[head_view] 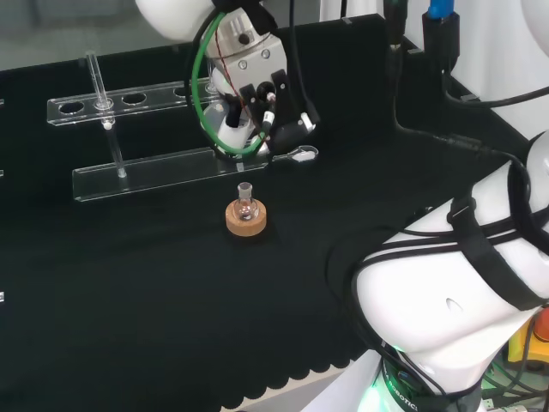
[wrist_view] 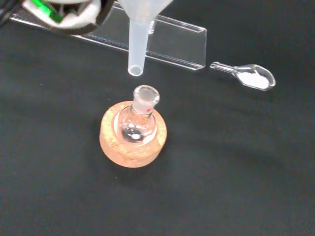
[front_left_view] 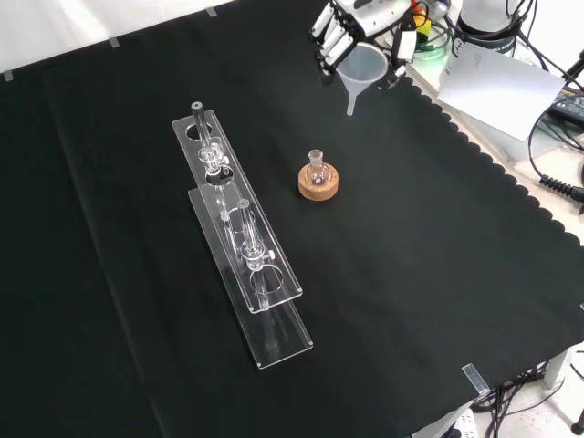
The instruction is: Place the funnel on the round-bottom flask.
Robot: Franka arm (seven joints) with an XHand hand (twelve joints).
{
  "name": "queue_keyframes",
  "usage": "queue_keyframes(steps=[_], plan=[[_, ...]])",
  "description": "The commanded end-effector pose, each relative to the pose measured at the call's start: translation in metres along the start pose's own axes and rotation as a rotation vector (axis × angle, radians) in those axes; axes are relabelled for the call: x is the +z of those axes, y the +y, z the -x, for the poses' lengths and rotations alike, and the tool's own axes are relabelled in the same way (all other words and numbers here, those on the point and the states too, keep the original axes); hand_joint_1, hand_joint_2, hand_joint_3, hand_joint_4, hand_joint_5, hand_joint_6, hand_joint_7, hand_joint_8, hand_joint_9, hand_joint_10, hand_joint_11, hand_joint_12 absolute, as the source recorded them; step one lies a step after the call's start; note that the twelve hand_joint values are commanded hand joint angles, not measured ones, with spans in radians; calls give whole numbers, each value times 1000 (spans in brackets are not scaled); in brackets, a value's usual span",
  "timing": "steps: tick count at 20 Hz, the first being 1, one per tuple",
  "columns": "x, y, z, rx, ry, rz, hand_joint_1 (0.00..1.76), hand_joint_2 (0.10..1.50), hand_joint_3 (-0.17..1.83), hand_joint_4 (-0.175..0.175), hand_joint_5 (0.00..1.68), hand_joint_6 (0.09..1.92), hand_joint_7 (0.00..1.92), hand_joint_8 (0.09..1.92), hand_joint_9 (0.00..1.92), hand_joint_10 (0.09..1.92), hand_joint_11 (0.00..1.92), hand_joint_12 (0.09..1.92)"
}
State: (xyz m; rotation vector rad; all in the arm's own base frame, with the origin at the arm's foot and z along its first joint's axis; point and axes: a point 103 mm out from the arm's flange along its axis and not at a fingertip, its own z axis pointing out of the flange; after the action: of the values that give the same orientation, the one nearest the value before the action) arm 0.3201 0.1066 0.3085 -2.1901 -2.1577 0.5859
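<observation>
covering the bench, black cloth (front_left_view: 411, 274) with scalloped edge; hand (front_left_view: 351, 23) grasping funnel (front_left_view: 362, 68) above round-bottom flask (front_left_view: 317, 167) on cork ring (front_left_view: 318, 184)

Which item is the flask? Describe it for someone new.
Start at the long clear rack on the black cloth. In the front view, just right of the rack sits a cork ring; the flask stands upright in it. It is a small clear round-bodied bulb with a short open neck, the one piece on cork.

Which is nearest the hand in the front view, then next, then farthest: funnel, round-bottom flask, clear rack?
1. funnel: held in the hand, at top.
2. round-bottom flask: on the cork ring, below.
3. clear rack: left, farthest.
</observation>
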Motion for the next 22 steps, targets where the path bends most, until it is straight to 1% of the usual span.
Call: queue_keyframes(steps=[1,3,8,14,18,21,22], plan=[[16,8,-8,-32,2,-4,928,660,722,9,781,781,727,625,1033,420,710,1211],[21,13,-3,-27,6,-6,929,660,724,8,780,782,726,625,1034,419,711,1210],[30,26,4,-24,36,10,927,662,728,4,779,784,726,626,1036,417,715,1208],[44,41,14,-26,66,6,927,664,731,2,778,787,726,628,1038,415,719,1206],[53,50,16,-23,79,-8,927,665,732,0,777,788,726,629,1039,414,721,1204],[56,56,12,-30,92,-8,926,667,734,-2,776,789,726,630,1039,413,722,1203],[59,58,16,-35,101,-9,926,667,734,-3,775,790,726,631,1040,413,723,1203]])
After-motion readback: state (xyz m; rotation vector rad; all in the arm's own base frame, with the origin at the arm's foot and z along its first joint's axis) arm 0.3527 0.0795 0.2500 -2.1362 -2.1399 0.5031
